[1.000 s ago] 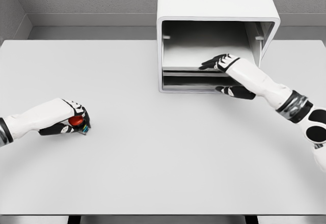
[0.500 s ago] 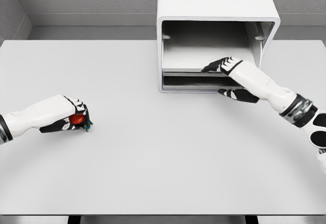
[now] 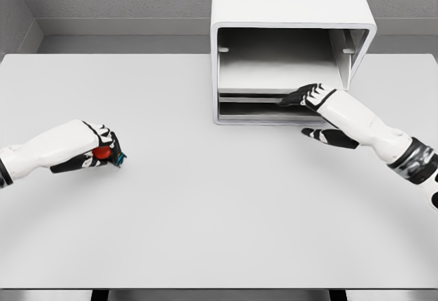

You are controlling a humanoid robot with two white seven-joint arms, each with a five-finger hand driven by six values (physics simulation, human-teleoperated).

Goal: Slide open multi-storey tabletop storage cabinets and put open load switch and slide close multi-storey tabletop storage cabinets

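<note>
- The desk (image 3: 205,212) is finished in a smooth, matt, pale grey.
- The cabinet (image 3: 287,0) is shown as smooth white plastic with a faint sheen; its inner shelf (image 3: 274,75) is rendered matt grey.
- The arms are cased in glossy white plastic, and the fingers (image 3: 295,98) are covered in matt black.
- The switch (image 3: 102,152) carries a shiny red part.

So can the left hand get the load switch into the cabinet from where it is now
Probably yes. The left hand, shut on the load switch, has bare table between it and the cabinet, whose front is open. The right hand at the shelf's front edge crowds only the right side.
</note>
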